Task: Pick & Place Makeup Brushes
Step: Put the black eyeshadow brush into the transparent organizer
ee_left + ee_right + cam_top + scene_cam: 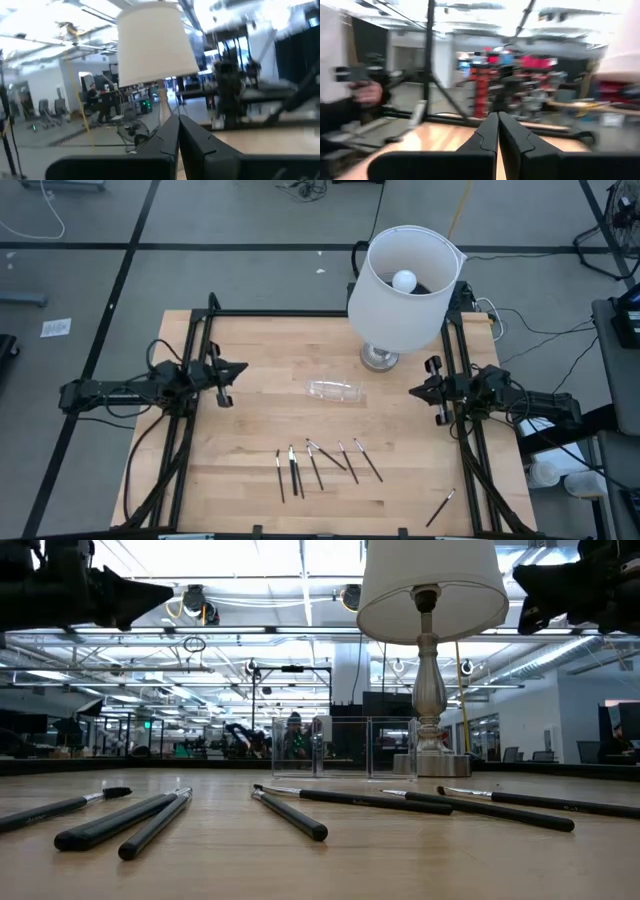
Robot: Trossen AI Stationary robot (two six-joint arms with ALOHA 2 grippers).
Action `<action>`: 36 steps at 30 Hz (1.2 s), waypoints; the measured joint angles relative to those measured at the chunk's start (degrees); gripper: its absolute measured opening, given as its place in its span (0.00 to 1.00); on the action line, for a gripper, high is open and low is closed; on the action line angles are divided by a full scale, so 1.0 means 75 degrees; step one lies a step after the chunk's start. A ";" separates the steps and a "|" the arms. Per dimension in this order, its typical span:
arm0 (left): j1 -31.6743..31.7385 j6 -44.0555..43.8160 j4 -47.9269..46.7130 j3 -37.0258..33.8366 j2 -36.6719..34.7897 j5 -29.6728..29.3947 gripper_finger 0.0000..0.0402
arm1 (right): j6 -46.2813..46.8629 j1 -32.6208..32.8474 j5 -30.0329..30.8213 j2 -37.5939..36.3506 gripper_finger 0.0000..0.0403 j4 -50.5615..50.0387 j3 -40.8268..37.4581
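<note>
Pincers first: we find the left gripper (pixel 226 383) and right gripper (pixel 428 392) both closed on nothing, raised at opposite table edges. Brushes (pixel 318 464) lie near the front edge, one stray (pixel 441 507) apart. We judge crowding risks a double pick; thin handles may roll away; the lamp (pixel 404 285) could be struck.

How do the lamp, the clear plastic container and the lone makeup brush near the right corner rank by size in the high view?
1. Lamp: by far the largest; it also stands taller, nearer the camera, which enlarges it further.
2. Clear plastic container: mid-sized.
3. Lone makeup brush: the smallest, being far thinner, though not much shorter than the container.
</note>
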 joint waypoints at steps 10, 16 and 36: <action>0.0000 0.0875 -0.0047 0.0000 0.0000 -0.0529 0.04 | 0.0396 0.0133 0.1608 0.0371 0.00 0.1497 0.0010; -0.0002 0.0848 0.0160 0.0000 0.0000 -0.0676 0.04 | 0.0346 0.1000 0.1665 0.1570 0.00 0.1697 0.0482; 0.0000 0.0405 0.0501 0.0000 0.0000 -0.0600 0.04 | 0.0521 0.4742 0.7051 0.9279 0.00 -0.3350 0.8101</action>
